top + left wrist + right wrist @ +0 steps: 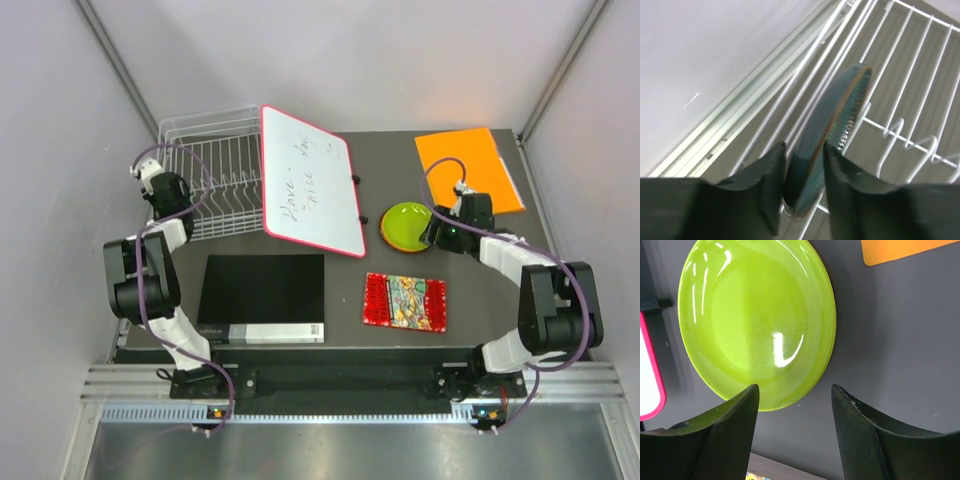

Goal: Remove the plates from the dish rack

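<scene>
The white wire dish rack point(222, 165) stands at the back left. My left gripper point(172, 195) reaches into it; in the left wrist view the gripper point(805, 152) is shut on the lower edge of the dark teal plate point(837, 115), which stands on edge among the rack wires point(905, 60). The lime green plate point(405, 226) lies flat on the table at the right, with a thin orange edge showing under it. My right gripper point(437, 233) is open and empty just beside that plate point(755, 320), its fingertips point(742, 405) apart over the plate's edge. The dark red plate is out of view.
A pink-edged whiteboard point(310, 180) leans between the rack and the green plate. A flat orange sheet point(468, 170) lies at the back right. A red patterned mat point(404, 301) and a black box point(263, 298) lie near the front.
</scene>
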Tool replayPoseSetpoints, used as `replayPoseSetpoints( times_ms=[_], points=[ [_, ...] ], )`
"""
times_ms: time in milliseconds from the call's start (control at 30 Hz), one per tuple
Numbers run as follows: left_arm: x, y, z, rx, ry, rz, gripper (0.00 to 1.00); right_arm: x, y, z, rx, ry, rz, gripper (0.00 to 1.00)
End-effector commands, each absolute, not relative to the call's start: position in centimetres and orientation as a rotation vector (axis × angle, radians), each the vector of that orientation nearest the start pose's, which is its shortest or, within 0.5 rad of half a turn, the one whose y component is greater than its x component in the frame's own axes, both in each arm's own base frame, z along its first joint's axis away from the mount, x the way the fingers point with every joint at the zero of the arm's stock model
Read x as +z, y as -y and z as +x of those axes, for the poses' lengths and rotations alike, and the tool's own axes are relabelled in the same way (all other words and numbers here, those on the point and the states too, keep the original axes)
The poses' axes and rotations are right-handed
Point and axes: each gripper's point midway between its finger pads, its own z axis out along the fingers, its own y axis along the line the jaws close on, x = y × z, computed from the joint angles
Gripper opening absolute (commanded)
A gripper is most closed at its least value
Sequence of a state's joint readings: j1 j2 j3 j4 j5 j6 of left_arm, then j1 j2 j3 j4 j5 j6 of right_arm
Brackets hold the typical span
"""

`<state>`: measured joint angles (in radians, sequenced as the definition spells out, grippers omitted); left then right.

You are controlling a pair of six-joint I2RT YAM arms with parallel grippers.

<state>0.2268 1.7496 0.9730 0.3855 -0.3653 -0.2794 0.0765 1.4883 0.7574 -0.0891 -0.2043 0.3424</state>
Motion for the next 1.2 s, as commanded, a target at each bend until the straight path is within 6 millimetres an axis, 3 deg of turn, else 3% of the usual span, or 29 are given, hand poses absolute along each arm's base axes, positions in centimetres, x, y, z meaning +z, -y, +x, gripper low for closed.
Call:
replayPoseSetpoints(
  times_ms=[0,100,133,300,333,400,433,533,867,933,967,1000,1067,1100,1167],
  points=[
    [13.8,-16.7,48.0,0.357,-1.713,-0.691,0.26,6.4,-8.0,36.8,0.449,-2.347,0.197,0.59],
    [13.7,-16.5,47.8,0.352,-1.712,-0.682,0.03,6.1,-7.8,36.7,0.444,-2.352,0.206,0.59],
    [14.0,-16.1,47.9,0.352,-1.717,-0.656,0.00,6.1,-7.8,36.6,0.443,-2.354,0.206,0.59],
    [15.9,-14.4,47.9,0.405,-1.709,-0.545,0.00,5.9,-7.7,36.3,0.438,-2.362,0.211,0.59],
    [17.1,-13.5,48.0,0.434,-1.705,-0.491,0.00,5.8,-7.7,36.2,0.438,-2.364,0.208,0.59],
    [18.7,-13.8,47.2,0.555,-1.670,-0.504,0.00,6.0,-7.7,36.1,0.439,-2.366,0.210,0.59],
    [20.0,-12.8,47.1,0.610,-1.665,-0.433,0.00,6.1,-7.7,36.0,0.438,-2.363,0.208,0.59],
    [22.3,-12.8,45.6,0.733,-1.620,-0.435,0.00,6.5,-7.8,35.7,0.439,-2.359,0.206,0.59],
    [27.6,-14.1,40.8,0.810,-1.505,-0.569,0.00,8.7,-7.7,34.0,0.443,-2.318,0.199,0.60],
    [29.4,-12.6,40.5,0.725,-1.476,-0.587,0.00,9.1,-7.7,33.6,0.443,-2.313,0.202,0.60],
    [28.9,-12.0,40.3,0.688,-1.530,-0.569,0.00,9.8,-7.7,33.5,0.448,-2.294,0.201,0.60],
    [30.7,-11.2,40.1,0.592,-1.492,-0.587,0.00,10.0,-7.7,33.4,0.451,-2.288,0.205,0.60],
    [31.5,-8.7,40.9,0.385,-1.512,-0.547,0.00,11.3,-8.0,33.2,0.478,-2.254,0.196,0.61],
    [33.8,-7.0,41.4,0.244,-1.477,-0.543,0.00,11.6,-8.3,33.0,0.496,-2.243,0.199,0.61],
    [35.4,-3.5,42.0,0.053,-1.504,-0.464,0.00,13.0,-8.8,33.0,0.542,-2.194,0.196,0.62]
  ],
)
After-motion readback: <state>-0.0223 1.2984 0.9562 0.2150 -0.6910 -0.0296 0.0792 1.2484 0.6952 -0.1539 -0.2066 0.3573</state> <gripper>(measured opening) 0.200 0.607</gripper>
